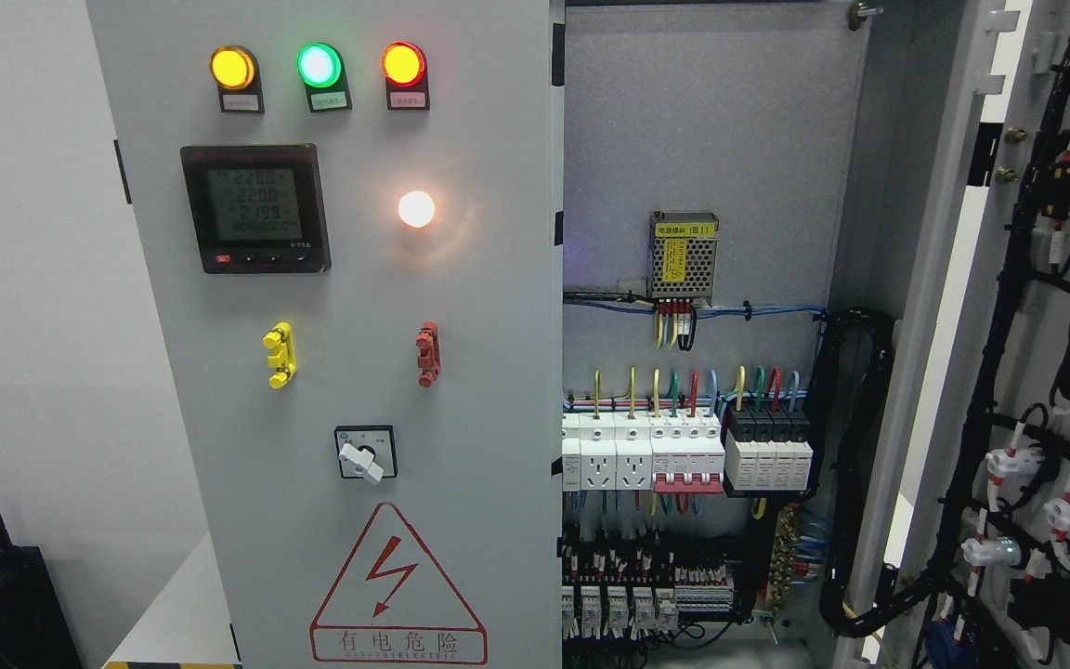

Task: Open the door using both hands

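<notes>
The right door of the electrical cabinet stands swung wide open at the picture's right, its inner face with black cable looms turned toward the camera. The left door is shut and fills the centre-left, its long axis vertical and its free edge running down just beside the opened bay. It carries three indicator lamps, a digital meter, a lit white lamp, a yellow handle, a red handle, a rotary switch and a red warning triangle. Inside the bay sit a power supply and a row of breakers.

Neither hand is in view, so the state of the fingers cannot be told, nor which hand lies nearer either door. Judgement: the right door appears done; the left remains closed.
</notes>
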You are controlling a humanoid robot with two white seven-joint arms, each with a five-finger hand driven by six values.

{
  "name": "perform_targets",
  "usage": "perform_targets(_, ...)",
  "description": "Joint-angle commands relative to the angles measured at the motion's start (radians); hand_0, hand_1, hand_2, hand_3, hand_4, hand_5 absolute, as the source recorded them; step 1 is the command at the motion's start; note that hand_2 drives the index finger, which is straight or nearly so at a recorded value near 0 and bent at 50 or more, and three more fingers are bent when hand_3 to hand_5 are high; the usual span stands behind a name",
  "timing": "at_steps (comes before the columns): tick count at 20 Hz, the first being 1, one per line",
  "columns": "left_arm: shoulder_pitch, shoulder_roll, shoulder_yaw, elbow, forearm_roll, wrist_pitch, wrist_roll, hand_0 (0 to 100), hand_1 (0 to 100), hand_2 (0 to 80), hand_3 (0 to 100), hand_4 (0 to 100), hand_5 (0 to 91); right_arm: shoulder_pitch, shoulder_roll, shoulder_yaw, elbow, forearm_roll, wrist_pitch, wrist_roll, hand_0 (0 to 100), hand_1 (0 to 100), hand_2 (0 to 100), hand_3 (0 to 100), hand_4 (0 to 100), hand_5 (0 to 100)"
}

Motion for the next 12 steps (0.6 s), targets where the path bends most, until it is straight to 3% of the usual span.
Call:
perform_targets(1, 0.000, -0.017, 0.058, 0.007, -0.016, 0.001, 0.012, 0, 0, 0.0, 0, 3, 0.0, 0.022, -0.007, 0.001, -0.080, -0.026, 0.000, -0.002, 0, 0, 0, 0, 0, 0)
perform_targets(6, 0.000, -0.017, 0.058, 0.006, -0.009, -0.004, 0.015, 0, 0, 0.0, 0, 3, 0.0, 0.128, -0.016, 0.005, -0.334, -0.023, 0.002, -0.014, 0, 0, 0, 0, 0, 0)
perform_targets(9, 0.000, -0.017, 0.060, 0.006, -0.007, -0.004, 0.006, 0, 0, 0.0, 0, 3, 0.0, 0.182, -0.059, 0.010, -0.459, -0.023, 0.002, -0.016, 0, 0, 0, 0, 0, 0)
perform_targets(12, 0.000, -0.017, 0.060, 0.006, -0.007, -0.004, 0.004, 0, 0, 0.0, 0, 3, 0.0, 0.275, -0.070, 0.007, -0.645, -0.023, 0.002, -0.016, 0, 0, 0, 0, 0, 0)
